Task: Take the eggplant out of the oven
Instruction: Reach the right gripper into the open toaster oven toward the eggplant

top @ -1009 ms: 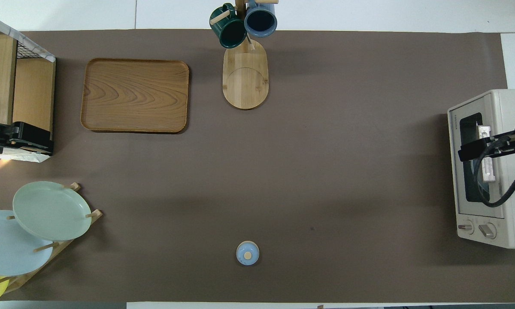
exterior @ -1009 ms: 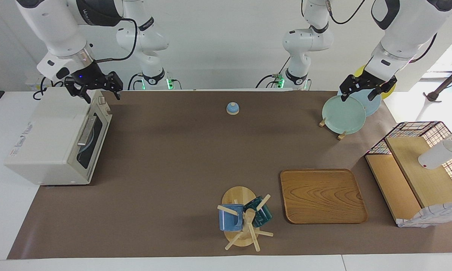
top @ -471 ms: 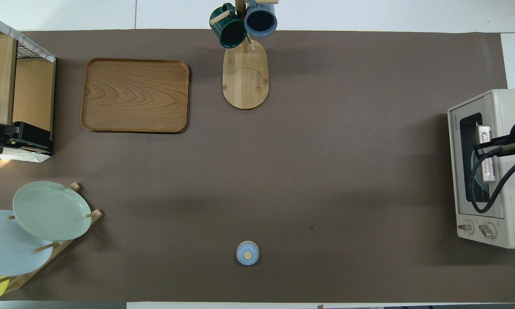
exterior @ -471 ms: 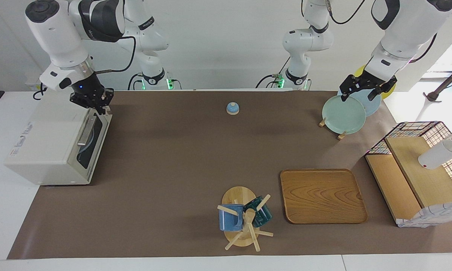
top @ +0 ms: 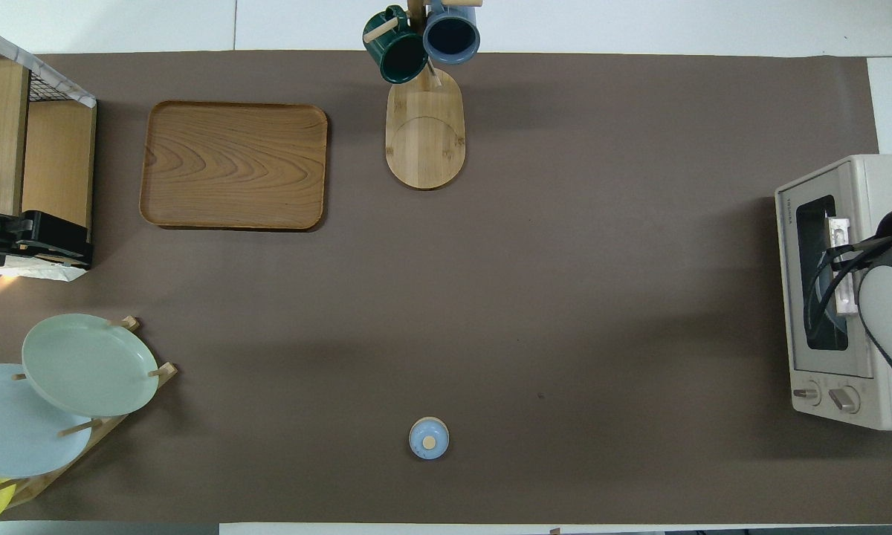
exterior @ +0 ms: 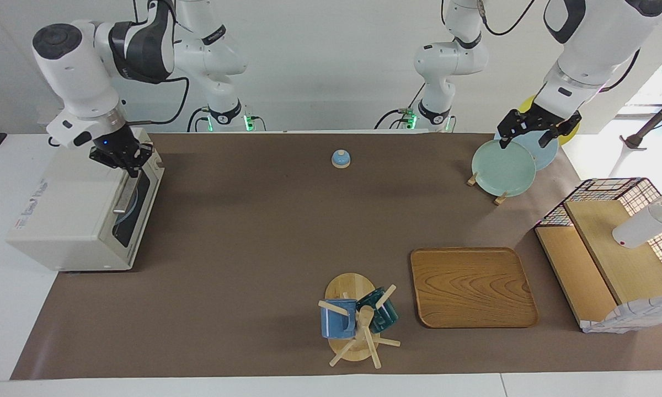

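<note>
The off-white oven [exterior: 71, 209] stands at the right arm's end of the table, its dark glass door shut. It also shows in the overhead view [top: 881, 186]. The silver bar handle [exterior: 126, 193] runs along the door's top. A blue plate rim shows through the glass. The eggplant is hidden. My right gripper [exterior: 124, 162] points down at the oven's top front edge, right over the handle [top: 847, 297]. My left gripper [exterior: 525, 140] hangs open and empty above the plates and waits.
A small blue bell [exterior: 341, 159] sits nearest to the robots at mid-table. A plate rack [exterior: 503, 167], a wooden tray [exterior: 473, 286], a mug tree [exterior: 356, 320] and a wire-and-wood shelf [exterior: 607, 248] stand toward the left arm's end.
My right gripper has turned at the wrist and dropped from higher above the oven to the door's top edge by the handle. The left arm has not moved.
</note>
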### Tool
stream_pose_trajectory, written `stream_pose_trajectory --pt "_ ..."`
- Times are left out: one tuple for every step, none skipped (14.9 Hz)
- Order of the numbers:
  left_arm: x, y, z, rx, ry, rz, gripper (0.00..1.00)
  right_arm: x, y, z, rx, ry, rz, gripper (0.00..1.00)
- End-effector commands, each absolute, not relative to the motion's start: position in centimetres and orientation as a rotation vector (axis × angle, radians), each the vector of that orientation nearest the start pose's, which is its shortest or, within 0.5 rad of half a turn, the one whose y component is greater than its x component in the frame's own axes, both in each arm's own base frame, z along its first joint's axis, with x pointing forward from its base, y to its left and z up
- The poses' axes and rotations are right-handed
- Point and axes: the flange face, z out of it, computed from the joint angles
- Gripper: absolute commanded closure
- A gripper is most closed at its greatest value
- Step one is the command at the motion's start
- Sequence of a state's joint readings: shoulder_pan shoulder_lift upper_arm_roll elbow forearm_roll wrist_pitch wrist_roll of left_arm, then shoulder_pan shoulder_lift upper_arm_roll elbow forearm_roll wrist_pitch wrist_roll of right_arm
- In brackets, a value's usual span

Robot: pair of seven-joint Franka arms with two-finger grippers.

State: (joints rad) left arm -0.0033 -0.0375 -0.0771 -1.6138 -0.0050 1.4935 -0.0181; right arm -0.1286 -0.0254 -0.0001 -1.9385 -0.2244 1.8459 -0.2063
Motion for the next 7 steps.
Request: stream_pose_trajectory --pt "53.3 -4.0 61.8 -3.115 0.097 0.137 0.00 53.8 -8.8 48.8 -3.366 -0.246 0.161 1.00" --pt "53.3 -4.0 61.8 -3.115 0.097 0.137 0.00 53.9 -8.9 48.7 -3.369 -0.249 0.144 1.00" --pt "53.3 -4.0 61.8 -3.115 0.097 0.140 0.00 53.9 -8.9 48.3 -3.368 -0.251 0.141 1.00" --pt "53.3 -4.0 61.8 -3.115 0.097 0.138 0.00 53.7 -9.0 47.9 -3.367 -0.253 0.141 1.00" --pt "53.3 -4.0 61.8 -3.115 0.097 0.137 0.00 53.5 -8.9 47.3 -3.366 -0.260 0.141 1.00" --pt "53.3 -4.0 61.8 -3.115 0.097 0.137 0.00 53.4 -8.9 46.7 -3.365 -0.266 0.131 1.00" --pt "53.3 -4.0 61.8 -3.115 0.097 0.137 0.00 53.4 -9.0 46.2 -3.365 -0.270 0.113 1.00"
